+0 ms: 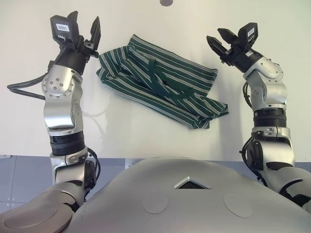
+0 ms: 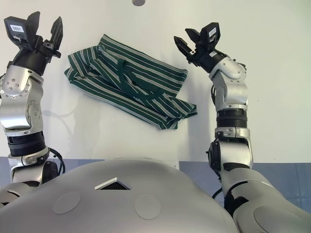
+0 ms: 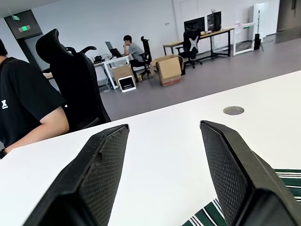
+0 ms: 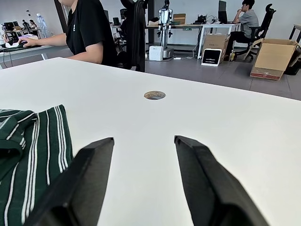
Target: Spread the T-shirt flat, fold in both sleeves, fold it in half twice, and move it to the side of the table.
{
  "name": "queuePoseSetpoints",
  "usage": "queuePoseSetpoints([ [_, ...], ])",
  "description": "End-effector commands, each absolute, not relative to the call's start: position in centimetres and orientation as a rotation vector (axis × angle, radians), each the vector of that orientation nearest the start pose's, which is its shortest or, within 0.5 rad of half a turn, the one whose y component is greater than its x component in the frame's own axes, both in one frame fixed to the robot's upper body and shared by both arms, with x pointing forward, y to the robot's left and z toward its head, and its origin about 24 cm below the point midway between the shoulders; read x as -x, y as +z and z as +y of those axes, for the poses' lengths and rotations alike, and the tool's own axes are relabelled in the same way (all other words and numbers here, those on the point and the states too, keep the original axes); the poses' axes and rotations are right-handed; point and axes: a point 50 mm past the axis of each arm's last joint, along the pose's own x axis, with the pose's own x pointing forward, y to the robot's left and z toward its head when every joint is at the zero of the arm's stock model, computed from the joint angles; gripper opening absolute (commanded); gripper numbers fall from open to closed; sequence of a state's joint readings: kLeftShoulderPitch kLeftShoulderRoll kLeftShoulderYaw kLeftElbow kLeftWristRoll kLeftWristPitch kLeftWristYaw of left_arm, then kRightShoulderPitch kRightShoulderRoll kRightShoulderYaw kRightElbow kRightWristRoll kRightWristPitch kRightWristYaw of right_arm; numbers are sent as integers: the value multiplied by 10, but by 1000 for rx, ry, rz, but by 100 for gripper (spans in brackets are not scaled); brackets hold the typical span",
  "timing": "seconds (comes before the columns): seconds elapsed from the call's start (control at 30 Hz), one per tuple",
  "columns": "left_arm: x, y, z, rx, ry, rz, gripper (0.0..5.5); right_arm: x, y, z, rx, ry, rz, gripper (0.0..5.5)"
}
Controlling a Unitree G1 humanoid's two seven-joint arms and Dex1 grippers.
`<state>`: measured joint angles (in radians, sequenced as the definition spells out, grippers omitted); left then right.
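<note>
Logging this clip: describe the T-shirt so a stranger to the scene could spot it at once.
Start at the white table. Between the open left claw and the open right claw lies the T-shirt, bunched up rather than spread flat. Its dark green cloth with thin white stripes sets it apart from the small round grey disc near the table's far edge.

One T-shirt point(image 1: 160, 85), two pincers point(image 1: 85, 22) point(image 1: 214, 34) — one table point(image 1: 146, 141)
</note>
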<state>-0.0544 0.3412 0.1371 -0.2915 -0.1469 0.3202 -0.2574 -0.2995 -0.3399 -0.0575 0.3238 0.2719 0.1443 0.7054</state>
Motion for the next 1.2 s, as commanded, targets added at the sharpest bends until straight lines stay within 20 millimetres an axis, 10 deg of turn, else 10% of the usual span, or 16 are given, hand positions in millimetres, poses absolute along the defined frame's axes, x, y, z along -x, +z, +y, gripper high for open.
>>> queuePoseSetpoints([
  [0.03,-259,118,207,-215,-197,-61,278,-299,52,-196,-19,610,158,240],
  [0.5,-258,121,212,-239,-205,-66,278,-299,61,-184,-51,687,143,240],
  [0.83,-250,113,214,-262,-202,-29,278,-181,115,-237,-97,1358,648,240],
  [1.2,-250,114,210,-300,-228,-16,281,-170,74,-220,37,1275,760,185],
])
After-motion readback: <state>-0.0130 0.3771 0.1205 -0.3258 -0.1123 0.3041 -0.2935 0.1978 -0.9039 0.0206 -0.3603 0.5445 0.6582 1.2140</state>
